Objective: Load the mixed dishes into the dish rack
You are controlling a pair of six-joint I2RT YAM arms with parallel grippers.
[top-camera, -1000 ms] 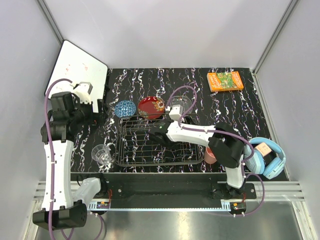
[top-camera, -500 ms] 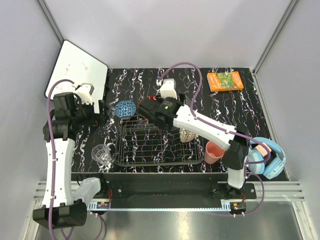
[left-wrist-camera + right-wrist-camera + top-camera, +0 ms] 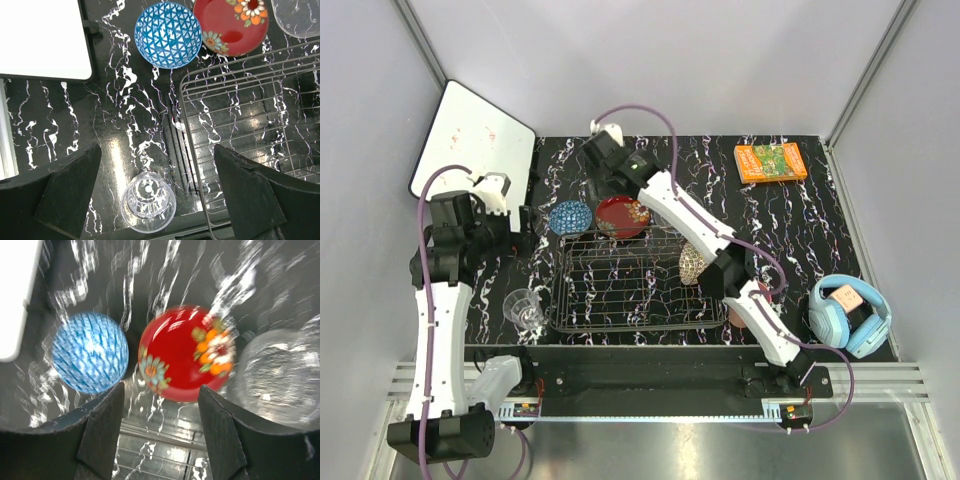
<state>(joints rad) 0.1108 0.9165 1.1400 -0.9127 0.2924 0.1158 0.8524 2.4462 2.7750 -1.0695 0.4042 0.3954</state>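
The right pincer (image 3: 161,405) hangs open and empty over the red gold-patterned dish (image 3: 185,352), which sits on the bench at the dish rack's (image 3: 620,285) twelve o'clock. The beige-brown patterned bowl (image 3: 692,266) stands in the rack at three o'clock. The step in hand looks like reaching for the dish. The next move calls for lowering, straddling its rim and closing. The left pincer (image 3: 157,165) gapes wide above the clear glass cup (image 3: 148,209).

Beige-brown patterned bowl (image 3: 692,266) on edge inside wire dish rack (image 3: 610,285), right end
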